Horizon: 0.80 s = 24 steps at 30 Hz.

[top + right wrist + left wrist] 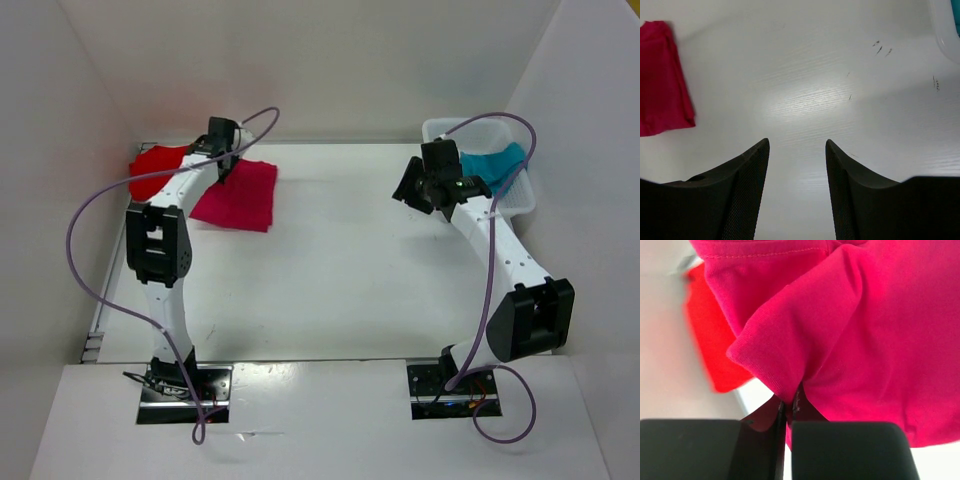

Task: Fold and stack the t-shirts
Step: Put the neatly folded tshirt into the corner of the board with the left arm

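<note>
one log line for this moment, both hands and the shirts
left hand: shut on pink shirt edge | right hand: open, empty, over table | red shirt: left of pink | teal shirt: in basket

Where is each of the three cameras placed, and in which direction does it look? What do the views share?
Top external: above and behind the arms, looking down at the white table; both arms and bases show.
Left wrist: on the left arm, facing the soft crimson-pink t-shirt, pinched in the shut left end effector; a bright red t-shirt lies beyond.
Right wrist: on the right arm, facing down at the table; the open right end effector shows.
Shared: all three views show the crimson-pink t-shirt.
</note>
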Each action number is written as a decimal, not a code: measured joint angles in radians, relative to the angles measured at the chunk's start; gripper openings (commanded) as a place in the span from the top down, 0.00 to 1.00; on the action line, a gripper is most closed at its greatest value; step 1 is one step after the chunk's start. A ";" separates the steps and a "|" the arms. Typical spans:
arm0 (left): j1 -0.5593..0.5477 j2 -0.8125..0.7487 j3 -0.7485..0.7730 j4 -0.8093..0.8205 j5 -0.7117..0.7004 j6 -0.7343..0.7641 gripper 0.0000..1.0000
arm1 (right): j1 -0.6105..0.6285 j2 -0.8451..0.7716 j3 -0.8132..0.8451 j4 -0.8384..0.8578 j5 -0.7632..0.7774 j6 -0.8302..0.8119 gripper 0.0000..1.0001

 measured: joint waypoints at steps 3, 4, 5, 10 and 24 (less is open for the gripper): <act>0.063 0.000 0.053 0.006 -0.025 0.031 1.00 | 0.000 0.000 0.001 0.000 0.000 0.000 0.45; 0.079 0.000 0.073 0.007 -0.030 0.040 1.00 | 0.000 0.000 0.001 0.000 0.000 0.000 0.45; 0.097 0.000 0.098 0.008 -0.034 0.048 1.00 | 0.000 0.000 0.001 0.000 0.000 0.000 0.45; 0.161 0.010 0.237 -0.002 -0.034 0.071 1.00 | 0.000 0.000 0.001 0.000 0.000 -0.005 0.45; 0.332 0.269 0.547 -0.093 0.031 0.064 1.00 | 0.000 0.035 0.020 -0.022 -0.001 -0.026 0.45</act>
